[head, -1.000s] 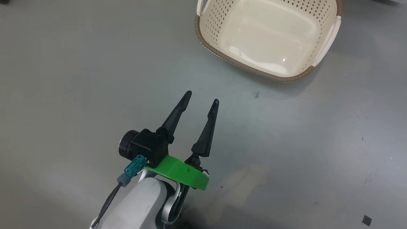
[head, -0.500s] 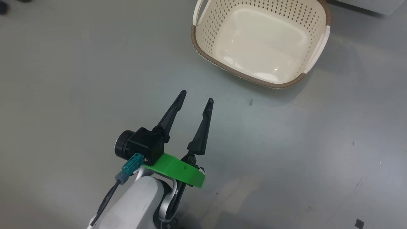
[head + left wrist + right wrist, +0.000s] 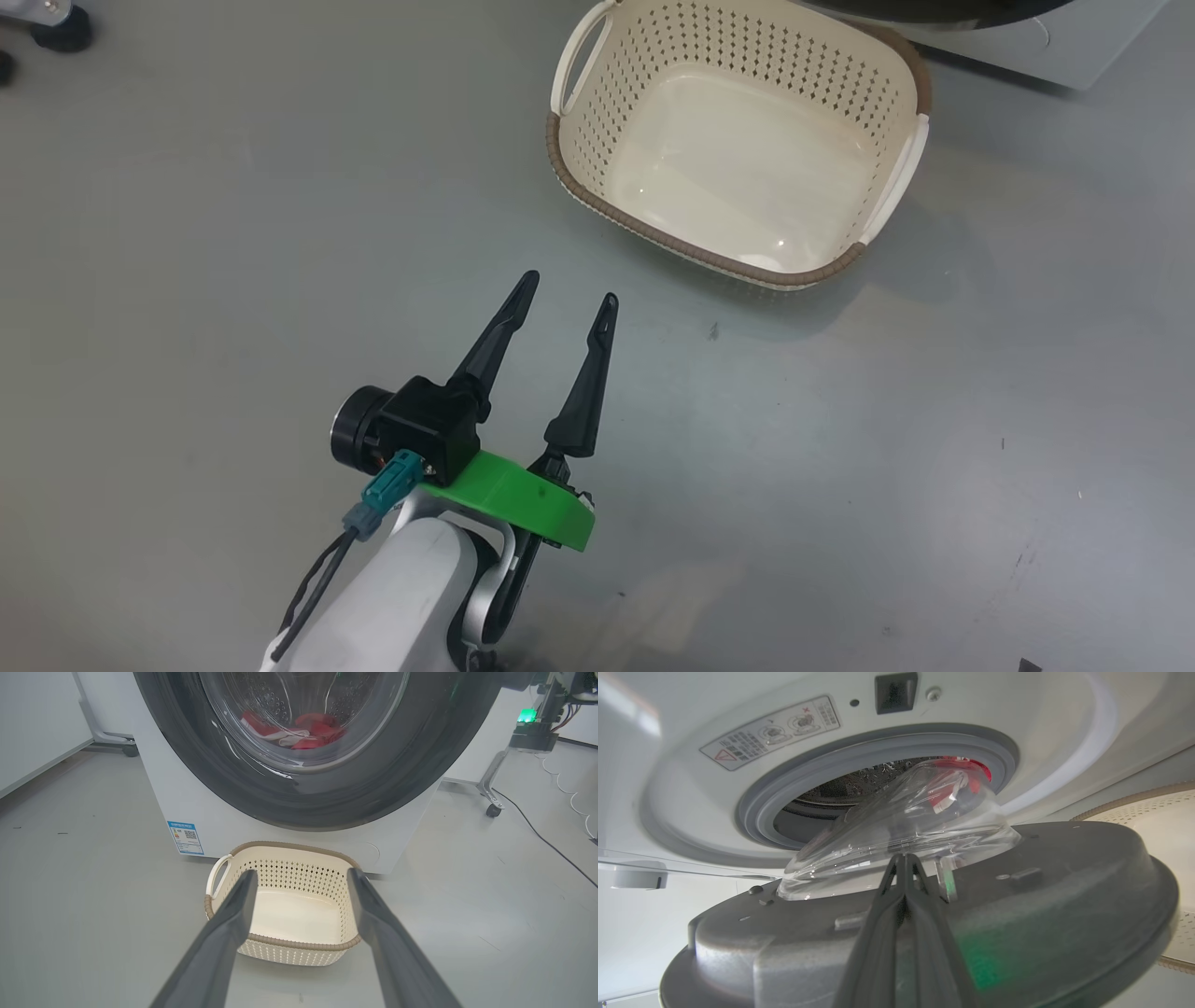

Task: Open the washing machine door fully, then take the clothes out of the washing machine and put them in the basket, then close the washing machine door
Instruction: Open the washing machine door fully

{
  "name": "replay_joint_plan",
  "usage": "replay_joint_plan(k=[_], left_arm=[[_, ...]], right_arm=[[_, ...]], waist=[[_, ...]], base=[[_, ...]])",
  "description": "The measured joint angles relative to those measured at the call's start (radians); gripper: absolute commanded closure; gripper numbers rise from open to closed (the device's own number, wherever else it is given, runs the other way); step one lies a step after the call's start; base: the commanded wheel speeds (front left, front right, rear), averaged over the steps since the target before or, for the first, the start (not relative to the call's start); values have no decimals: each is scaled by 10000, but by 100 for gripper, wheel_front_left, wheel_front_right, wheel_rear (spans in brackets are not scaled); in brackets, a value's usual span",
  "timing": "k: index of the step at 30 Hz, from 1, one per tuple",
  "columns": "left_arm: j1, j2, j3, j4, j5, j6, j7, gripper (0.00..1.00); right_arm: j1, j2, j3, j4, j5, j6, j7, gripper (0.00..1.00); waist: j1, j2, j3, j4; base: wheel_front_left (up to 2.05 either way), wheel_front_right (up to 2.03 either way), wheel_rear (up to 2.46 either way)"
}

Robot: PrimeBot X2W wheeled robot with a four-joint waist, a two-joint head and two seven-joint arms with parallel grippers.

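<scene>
Left end effector [image 3: 570, 287] splayed above floor [image 3: 187, 233], right end effector [image 3: 903, 857] pinched together beside door [image 3: 1064, 882]

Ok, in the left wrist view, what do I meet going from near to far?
left gripper, open → basket on the floor → washing machine door, black rim → clothes behind its glass, inside the washing machine

Left pincer [image 3: 569, 286] spread over floor [image 3: 187, 233] near basket [image 3: 695, 254].
</scene>
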Motion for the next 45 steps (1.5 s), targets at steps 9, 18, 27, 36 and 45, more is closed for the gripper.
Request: replay_joint_plan(k=[9, 18, 27, 36, 45], left_arm=[[31, 2, 46, 148, 58, 0, 0, 0], [208, 8, 98, 192, 104, 0, 0, 0], [227, 6, 194, 201, 205, 0, 0, 0], [314, 13, 380, 362, 286, 0, 0, 0], [651, 17, 855, 330, 276, 0, 0, 0]], right_arm=[[586, 303, 107, 138, 98, 15, 286, 100], [877, 512, 217, 157, 98, 100, 414, 100], [906, 433, 234, -109, -79, 391, 88, 100], [1689, -328, 1254, -533, -1802, 1914, -959, 100], [2964, -1133, 2615, -1453, -3616, 2573, -1990, 100]], waist=[[0, 0, -429, -126], [0, 0, -720, -275], [0, 0, -763, -317], [0, 0, -1076, -518], [-1, 0, -1635, -806]], base=[[0, 0, 0], [0, 0, 0], [0, 0, 0], [0, 0, 0], [0, 0, 0]])
